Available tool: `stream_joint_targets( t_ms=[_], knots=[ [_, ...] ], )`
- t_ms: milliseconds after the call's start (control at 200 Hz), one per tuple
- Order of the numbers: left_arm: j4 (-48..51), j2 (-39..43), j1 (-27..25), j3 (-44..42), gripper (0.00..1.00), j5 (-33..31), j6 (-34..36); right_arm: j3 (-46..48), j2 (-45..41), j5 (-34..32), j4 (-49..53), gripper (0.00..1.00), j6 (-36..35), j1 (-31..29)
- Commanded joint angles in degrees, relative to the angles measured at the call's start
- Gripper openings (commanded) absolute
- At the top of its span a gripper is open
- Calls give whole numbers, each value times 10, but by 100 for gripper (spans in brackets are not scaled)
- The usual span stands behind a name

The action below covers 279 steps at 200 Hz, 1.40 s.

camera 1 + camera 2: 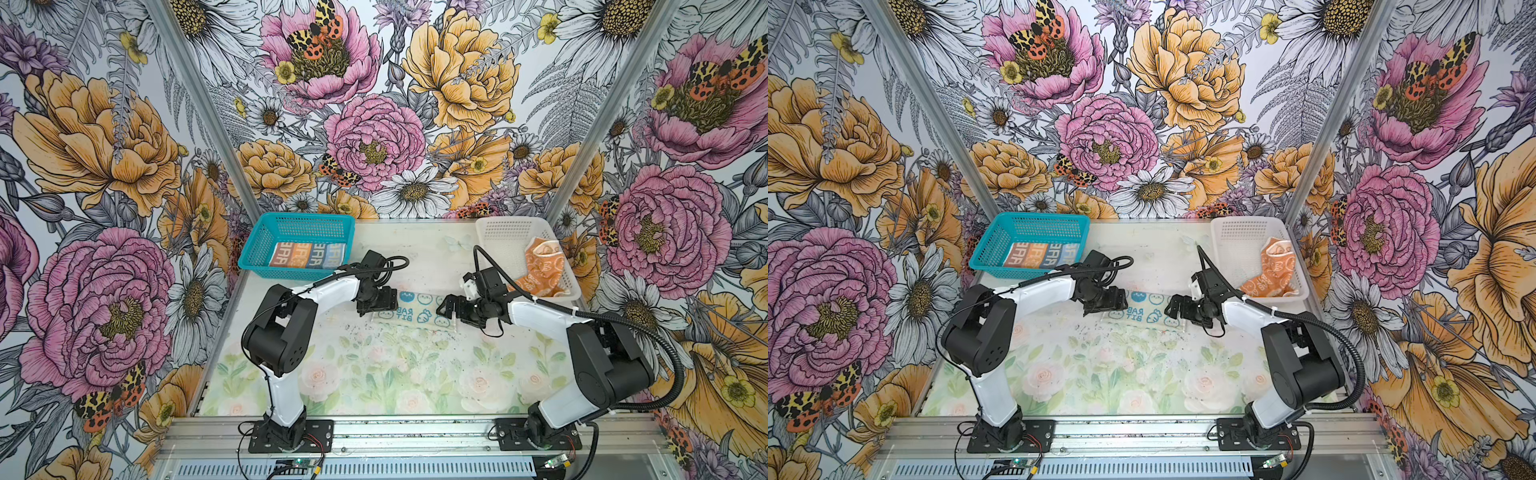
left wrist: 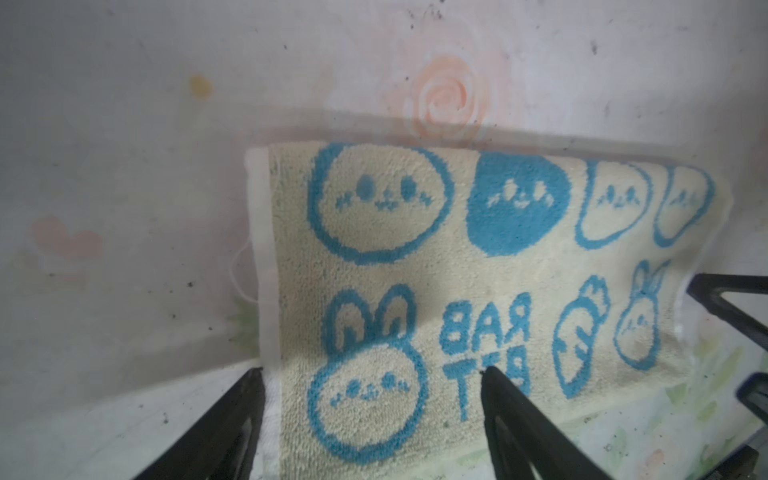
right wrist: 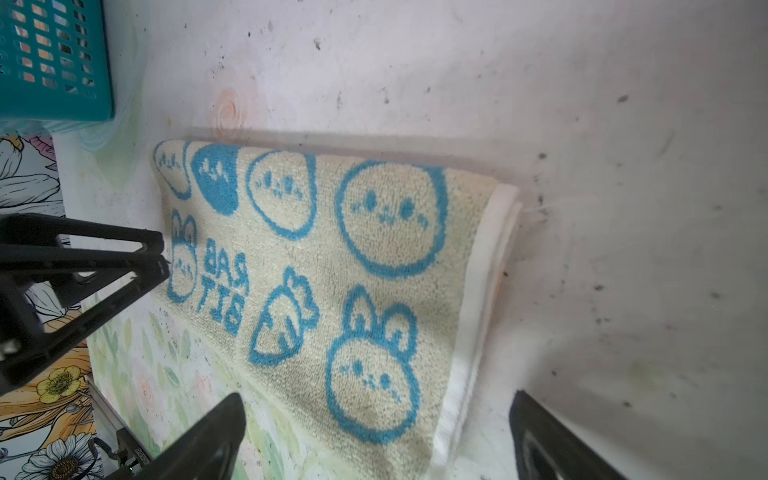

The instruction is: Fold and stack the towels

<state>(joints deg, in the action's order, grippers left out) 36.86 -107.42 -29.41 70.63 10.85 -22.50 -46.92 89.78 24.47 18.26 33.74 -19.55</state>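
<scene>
Two mesh baskets at the far edge of the table. In the teal basket, far left: the striped towel, folded flat on the basket floor, bands of orange, blue and grey side by side, "RAB" legible on each band. In the white basket, far right: the orange towel, unfolded and crumpled, bunched against the right-hand wall. White bunny faces plain on it, its lettering possibly "RAB" but too small to read surely.

Mid-table, nearer the arms than either basket: the cream towel, folded into a narrow strip and lying flat, long axis left to right, one hemmed short end toward each arm. Blue round faces along the far long side. Eared bunnies, a carrot and "RAB" over "BIT" along the near side, letters mirror-reversed in both wrist views.

Left gripper spread, straddling the left hem, one finger off the cloth, the other over the lettering, nothing pinched. Right gripper spread wide over the right hem, likewise gripping nothing.
</scene>
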Motion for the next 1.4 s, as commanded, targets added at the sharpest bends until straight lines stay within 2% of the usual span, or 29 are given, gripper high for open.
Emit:
stream_joint_targets(
  t_ms=[0, 160, 230, 340, 635, 716, 831, 1091, 1391],
  knots=[
    [31, -11, -3, 16, 79, -22, 15, 5, 4, -16, -5, 99, -3, -10],
    [35, -17, -5, 15, 75, -27, 17, 2, 8, -17, -6, 99, -1, -14],
    [37, -24, -6, 16, 70, -27, 21, 2, 10, -15, -8, 99, 1, -16],
    [43, -35, -11, 18, 55, -37, 25, 1, 12, -15, -11, 99, 4, -17],
    [59, -53, -24, 31, 26, -79, 38, -2, 19, -10, -21, 99, 10, -22],
    [62, -54, -24, 37, 10, -80, 41, -4, 20, -11, -22, 99, 10, -23],
    [69, -59, -23, 48, 0, -76, 46, -9, 21, -12, -22, 99, 9, -24],
    [107, -60, -17, 95, 0, -101, 68, -14, 17, -12, -21, 99, 9, -24],
    [194, -59, -6, 207, 0, -244, 131, -15, -19, -17, -20, 100, 2, -23]
  ],
)
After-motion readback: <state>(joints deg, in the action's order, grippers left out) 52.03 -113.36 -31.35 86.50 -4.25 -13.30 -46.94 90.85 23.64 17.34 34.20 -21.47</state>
